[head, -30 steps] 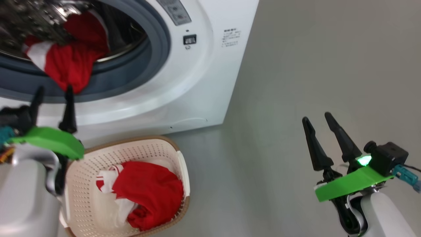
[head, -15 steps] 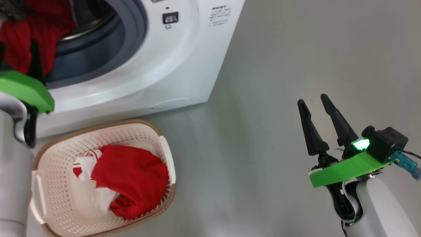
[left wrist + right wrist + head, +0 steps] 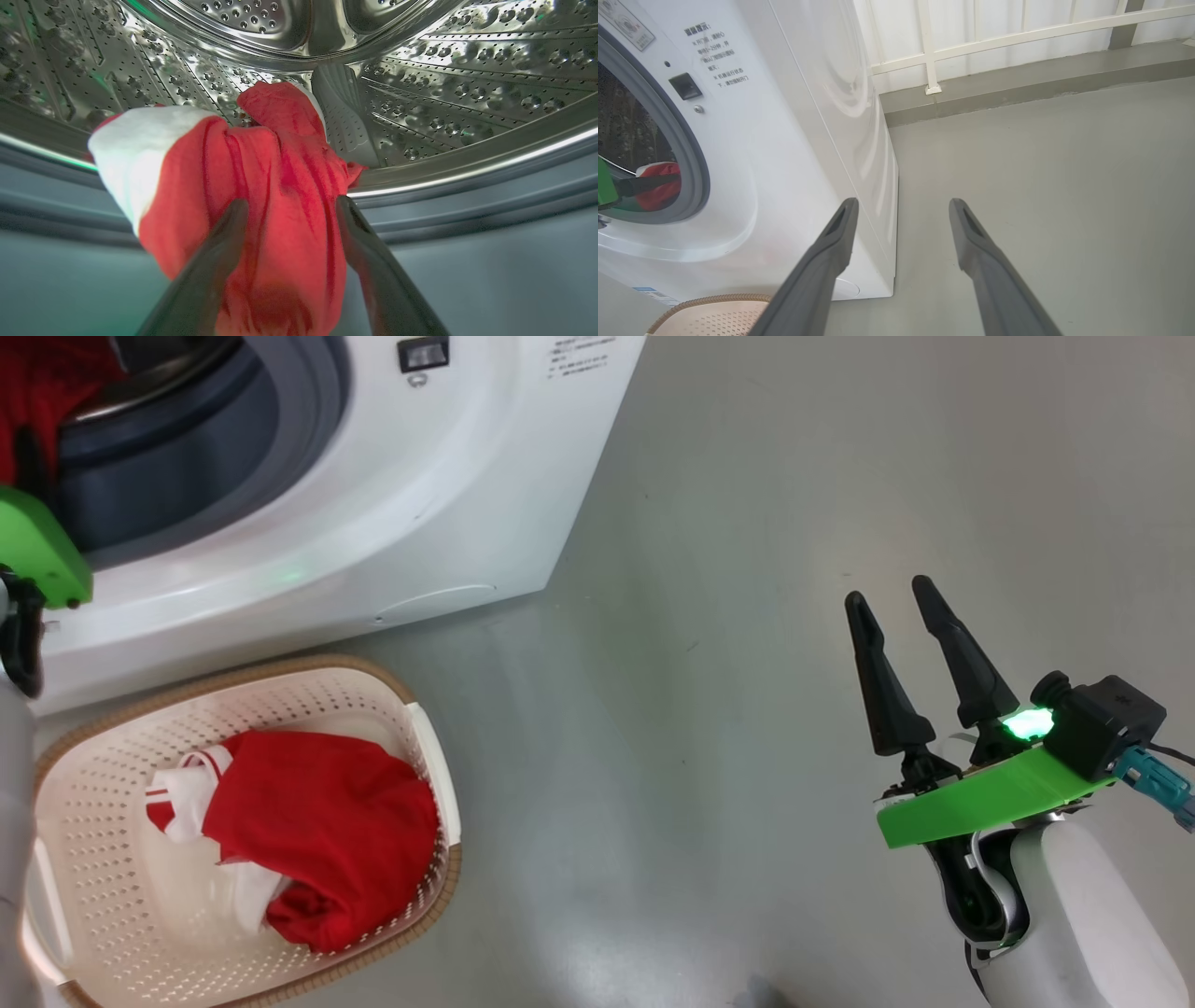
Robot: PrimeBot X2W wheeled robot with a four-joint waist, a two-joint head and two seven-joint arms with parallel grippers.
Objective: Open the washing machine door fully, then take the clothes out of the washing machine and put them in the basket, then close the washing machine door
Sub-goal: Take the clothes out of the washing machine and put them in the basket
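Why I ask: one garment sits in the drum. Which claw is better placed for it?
Left. The open left claw straddles the red garment at the lip of the drum; the right claw hovers over the floor beside the washing machine.

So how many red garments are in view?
2. One red garment lies in the basket; a second garment hangs at the drum mouth, between the open left pincer fingers. More may be hidden deeper inside.
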